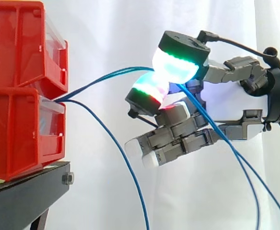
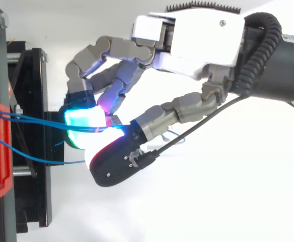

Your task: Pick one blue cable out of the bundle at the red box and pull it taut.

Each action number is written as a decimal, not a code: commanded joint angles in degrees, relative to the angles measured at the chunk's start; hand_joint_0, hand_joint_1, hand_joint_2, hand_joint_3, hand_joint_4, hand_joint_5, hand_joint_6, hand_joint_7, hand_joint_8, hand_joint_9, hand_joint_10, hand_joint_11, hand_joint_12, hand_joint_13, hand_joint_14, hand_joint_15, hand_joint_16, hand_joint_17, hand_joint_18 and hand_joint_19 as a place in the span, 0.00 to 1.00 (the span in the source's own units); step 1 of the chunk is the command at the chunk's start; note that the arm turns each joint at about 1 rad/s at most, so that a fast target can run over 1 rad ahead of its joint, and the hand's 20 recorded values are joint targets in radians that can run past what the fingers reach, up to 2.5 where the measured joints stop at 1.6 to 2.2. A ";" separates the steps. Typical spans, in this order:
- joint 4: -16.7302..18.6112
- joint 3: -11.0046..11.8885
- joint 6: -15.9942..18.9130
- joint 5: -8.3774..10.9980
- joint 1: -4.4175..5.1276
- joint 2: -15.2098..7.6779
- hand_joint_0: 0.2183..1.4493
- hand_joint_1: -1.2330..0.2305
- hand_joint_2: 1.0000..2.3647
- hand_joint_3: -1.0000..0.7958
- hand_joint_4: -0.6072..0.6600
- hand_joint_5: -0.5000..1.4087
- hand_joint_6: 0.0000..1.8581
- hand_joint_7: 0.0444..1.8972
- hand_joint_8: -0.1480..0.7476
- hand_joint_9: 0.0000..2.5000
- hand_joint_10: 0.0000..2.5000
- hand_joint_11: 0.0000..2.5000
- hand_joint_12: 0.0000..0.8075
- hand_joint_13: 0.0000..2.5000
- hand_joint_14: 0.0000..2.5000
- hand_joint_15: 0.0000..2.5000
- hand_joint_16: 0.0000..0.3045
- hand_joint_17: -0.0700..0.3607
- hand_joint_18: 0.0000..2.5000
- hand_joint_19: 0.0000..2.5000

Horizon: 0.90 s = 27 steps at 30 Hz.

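Closest to the overhead camera is the robot's grey-and-white jointed hand [image 2: 197, 40], which reaches in from the right toward the bins. It is closed in a pinch. Two glowing fingertip pads [image 1: 176, 64], one above and one below, press together, while the other fingers reach forward and down below the pads, clear of the cables. That grip seems chosen so that a thin cable is squeezed between soft pads and cannot slide when the arm draws back.

Next in size, two red plastic bins [image 1: 15, 134] with clear drawer fronts stand stacked on a black metal stand [image 1: 29, 187], which holds them at about the hand's height. What the drawers hold cannot be made out. The blue cables emerge from the gap where the lower bin meets the upper one.

From that gap a pair of thin blue cable strands [image 1: 112, 73] climbs in a nearly straight line to the pinch, close to taut but with a slight bow. Both seem to enter between the pads. I cannot tell whether both are gripped, and the task asks for one. Beyond the pads their slack tails [image 1: 226, 141] hang down past the wrist. A third blue cable [image 1: 125, 164] droops free from the same gap, apart from the hand.
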 commanded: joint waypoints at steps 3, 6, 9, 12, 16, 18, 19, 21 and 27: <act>-0.10 0.02 0.00 0.00 0.00 -0.01 0.41 0.17 0.00 0.28 0.48 0.17 0.50 0.56 0.43 0.40 0.00 0.52 0.42 0.23 0.01 0.12 0.17 0.43 0.20 0.08; -0.10 0.02 0.00 0.00 0.00 -0.01 0.26 0.17 0.00 0.28 0.52 0.16 0.50 0.55 0.47 0.40 0.00 0.53 0.44 0.22 0.01 0.13 0.18 0.45 0.20 0.10; -0.10 0.02 0.00 0.00 0.00 0.08 0.17 0.28 0.00 0.28 0.56 0.17 0.50 0.52 0.53 0.42 0.00 0.53 0.50 0.23 0.00 0.13 0.21 0.50 0.21 0.11; -0.01 0.02 0.00 0.00 0.00 0.08 0.17 0.40 0.00 0.28 0.56 0.17 0.49 0.53 0.54 0.43 0.00 0.52 0.50 0.24 0.01 0.13 0.21 0.50 0.21 0.12; -0.10 0.02 0.09 -0.08 0.00 -0.01 0.23 0.46 0.00 0.28 0.55 0.18 0.49 0.57 0.51 0.43 0.00 0.53 0.47 0.23 0.01 0.14 0.19 0.47 0.19 0.13; -0.10 0.02 0.00 0.00 0.00 -0.01 0.27 0.42 0.00 0.29 0.56 0.18 0.49 0.58 0.49 0.43 0.00 0.53 0.45 0.23 0.01 0.14 0.18 0.45 0.18 0.14; -0.10 0.02 0.00 -0.08 0.00 -0.01 0.28 0.40 0.00 0.31 0.57 0.18 0.49 0.58 0.50 0.43 0.00 0.53 0.45 0.23 0.01 0.14 0.18 0.45 0.18 0.14; -0.10 0.02 0.00 -0.08 0.00 -0.01 0.31 0.36 0.01 0.35 0.58 0.18 0.49 0.59 0.50 0.43 0.01 0.53 0.44 0.23 0.01 0.14 0.18 0.44 0.18 0.14; -0.10 0.02 0.09 -0.08 0.00 -0.01 0.37 0.26 0.01 0.38 0.56 0.18 0.49 0.57 0.51 0.43 0.00 0.54 0.44 0.24 0.01 0.14 0.17 0.44 0.20 0.12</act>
